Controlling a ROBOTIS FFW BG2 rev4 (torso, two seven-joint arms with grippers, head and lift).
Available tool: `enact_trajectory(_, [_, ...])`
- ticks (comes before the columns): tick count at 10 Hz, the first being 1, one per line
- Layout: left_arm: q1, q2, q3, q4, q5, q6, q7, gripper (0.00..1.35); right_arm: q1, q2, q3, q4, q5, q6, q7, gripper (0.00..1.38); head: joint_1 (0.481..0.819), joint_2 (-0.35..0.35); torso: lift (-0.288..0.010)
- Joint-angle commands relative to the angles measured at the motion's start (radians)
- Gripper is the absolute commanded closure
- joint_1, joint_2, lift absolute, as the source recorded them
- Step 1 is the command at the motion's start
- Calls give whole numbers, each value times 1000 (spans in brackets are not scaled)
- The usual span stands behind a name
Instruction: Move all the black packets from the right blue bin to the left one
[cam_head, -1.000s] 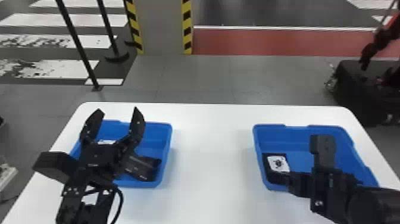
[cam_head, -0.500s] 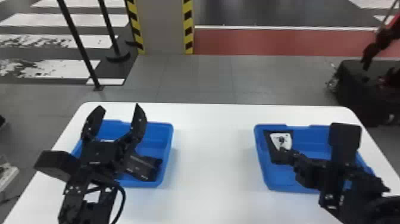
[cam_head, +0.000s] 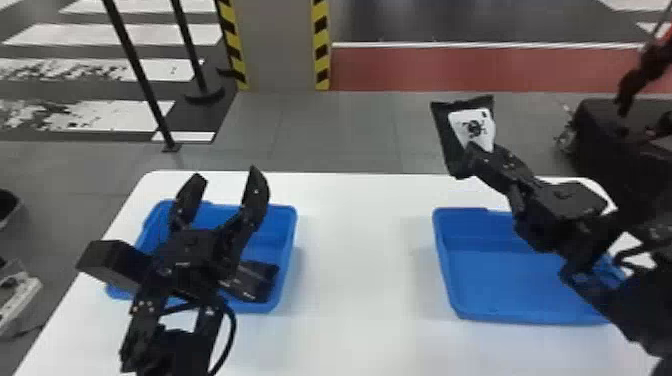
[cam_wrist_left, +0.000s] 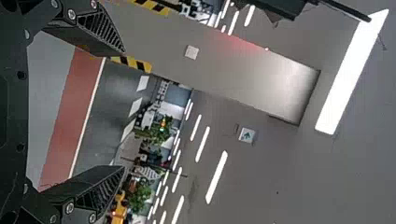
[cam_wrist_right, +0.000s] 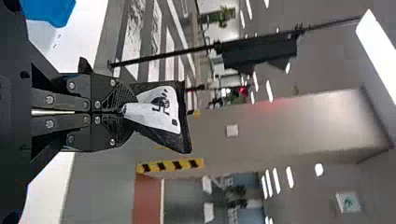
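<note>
My right claw (cam_head: 471, 156) pinches a flat, black packet (cam_head: 446, 134); the smooth right bin (cam_head: 500, 282) sits lower. My left claw (cam_head: 226, 176) gapes.

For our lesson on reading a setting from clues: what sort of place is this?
Probably an indoor robotics test area: a pillar with yellow-and-black edging, white floor stripes, and a white table carrying a left blue bin and right blue bin.
</note>
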Motion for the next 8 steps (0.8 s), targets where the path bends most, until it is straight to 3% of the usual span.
enact_trajectory(1, [-17, -3, -16, -1, 72, 91, -35, 168, -139, -2, 13, 144, 59, -5, 124, 1136, 670, 55, -110])
enact_trajectory(4, [-71, -3, -19, -9, 190, 319, -170, 168, -333, -28, 105, 337, 50, 69, 350, 1136, 658, 47, -110])
enact_trajectory(6, [-95, -3, -10, -9, 195, 395, -200, 168, -400, -37, 169, 418, 24, 128, 437, 1134, 658, 48, -110])
enact_trajectory(8, [-88, -3, -7, -9, 192, 405, -202, 170, -407, -37, 240, 453, -4, 174, 451, 1134, 677, 75, -110])
